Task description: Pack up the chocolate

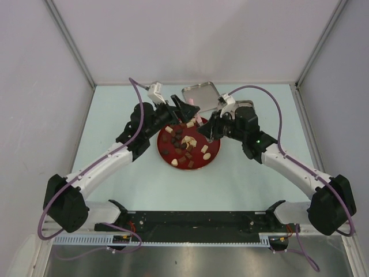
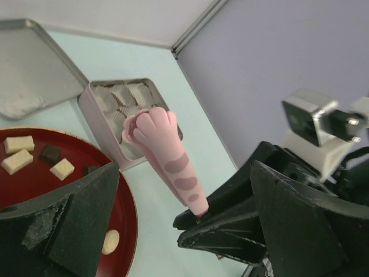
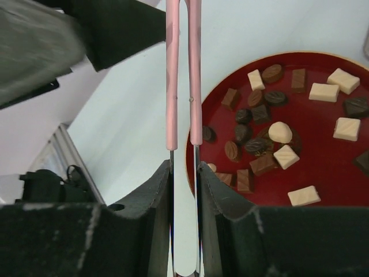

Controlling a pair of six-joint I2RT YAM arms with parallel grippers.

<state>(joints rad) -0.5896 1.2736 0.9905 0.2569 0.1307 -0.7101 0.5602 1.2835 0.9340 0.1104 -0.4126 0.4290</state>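
Pale green table (image 1: pixel 144 184), enclosed by plain grey walls on three sides. A red plate (image 1: pixel 196 163) sits at table centre. The chocolate (image 1: pixel 187 140) lies loose on this plate: dark brown, reddish-brown and cream pieces, cubes and ovals, scattered across the surface.

An open metal tin (image 2: pixel 92 118) lined with white paper cups stands at roughly 2 o'clock from the plate. Its lid (image 2: pixel 34 63) lies flat at 12 o'clock.

Right gripper (image 3: pixel 184 168): fingers closed firmly on the handle end of the pink tongs (image 3: pixel 173 86). The tong arms run nearly parallel, and the paw-shaped tips meet near the left gripper's fingers.

Left gripper (image 2: pixel 184 164): fingers spread wide and gripping nothing, positioned at the plate's 11 o'clock edge.
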